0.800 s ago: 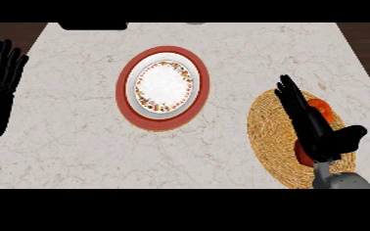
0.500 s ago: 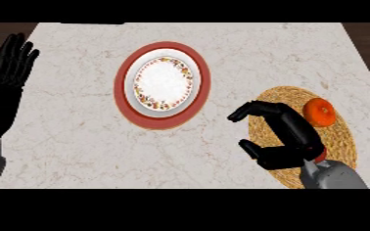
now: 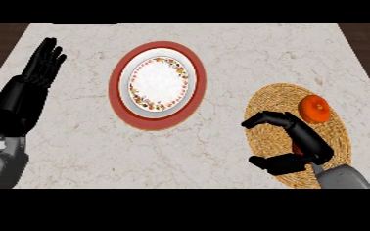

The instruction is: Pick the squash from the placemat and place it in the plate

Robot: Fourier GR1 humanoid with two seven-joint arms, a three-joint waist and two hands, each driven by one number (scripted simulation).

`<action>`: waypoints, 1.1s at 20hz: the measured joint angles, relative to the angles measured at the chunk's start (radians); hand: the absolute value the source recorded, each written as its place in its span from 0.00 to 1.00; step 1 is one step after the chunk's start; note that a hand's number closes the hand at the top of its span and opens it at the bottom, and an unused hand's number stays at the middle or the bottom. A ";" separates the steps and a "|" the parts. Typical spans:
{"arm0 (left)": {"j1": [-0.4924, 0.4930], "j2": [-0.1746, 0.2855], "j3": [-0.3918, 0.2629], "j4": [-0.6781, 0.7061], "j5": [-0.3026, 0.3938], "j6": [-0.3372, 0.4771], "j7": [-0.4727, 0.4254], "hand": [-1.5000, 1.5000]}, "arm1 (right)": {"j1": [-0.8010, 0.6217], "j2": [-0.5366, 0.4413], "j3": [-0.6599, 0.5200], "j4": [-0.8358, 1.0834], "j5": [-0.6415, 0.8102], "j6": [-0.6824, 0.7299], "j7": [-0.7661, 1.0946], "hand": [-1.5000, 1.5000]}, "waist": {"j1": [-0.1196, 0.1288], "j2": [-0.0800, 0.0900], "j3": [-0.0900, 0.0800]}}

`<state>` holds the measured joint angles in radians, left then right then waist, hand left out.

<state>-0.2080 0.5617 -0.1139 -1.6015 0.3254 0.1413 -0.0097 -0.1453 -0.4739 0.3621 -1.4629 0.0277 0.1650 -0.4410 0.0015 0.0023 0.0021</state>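
Reach stage: squash (image 3: 315, 108) untouched on woven placemat (image 3: 271, 103) at right of frame, well apart from plate (image 3: 119, 93) at centre left. Next, probably: shift right hand (image 3: 296, 144) up-right over the squash, then close round it. Hand low on placemat, near squash, fingers curled toward thumb, gap between, holding nothing. Left hand (image 3: 39, 68) open at upper left, resting.

Marble counter (image 3: 253, 54) with plate (image 3: 155, 83), placemat (image 3: 271, 107)

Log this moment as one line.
right hand: curled beside squash, not holding | squash: on placemat | plate: no squash | left hand: resting open
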 measured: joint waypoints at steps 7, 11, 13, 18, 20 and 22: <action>-0.053 -0.040 0.002 0.037 -0.033 -0.009 0.032 0.50 | -0.011 -0.024 -0.152 0.110 -0.088 0.086 -0.223 0.00 | -0.004 -0.001 -0.001; -0.054 -0.056 -0.004 0.029 -0.055 -0.004 0.045 0.50 | -0.047 -0.119 -0.216 0.036 -0.075 0.099 -0.146 0.00 | -0.007 -0.004 -0.002; -0.063 -0.065 -0.010 0.025 -0.063 0.006 0.061 0.50 | -0.070 -0.180 -0.225 0.014 -0.034 0.099 -0.080 0.00 | -0.009 -0.006 -0.003; -0.075 -0.065 -0.004 0.029 -0.062 -0.003 0.072 0.50 | -0.122 -0.350 -0.210 -0.021 0.088 0.156 0.091 0.00 | -0.005 -0.006 -0.005; -0.084 -0.072 -0.009 0.032 -0.068 -0.001 0.075 0.50 | -0.143 -0.404 -0.188 -0.038 0.131 0.197 0.161 0.00 | -0.004 -0.005 -0.005; -0.090 -0.073 -0.008 0.033 -0.070 -0.005 0.076 0.50 | -0.166 -0.449 -0.162 -0.041 0.169 0.250 0.219 0.00 | 0.002 -0.004 -0.005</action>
<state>-0.2976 0.4887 -0.1217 -1.5689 0.2552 0.1364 0.0661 -0.3116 -0.9229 0.2006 -1.5035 0.1969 0.4155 -0.2218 0.0036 -0.0012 -0.0030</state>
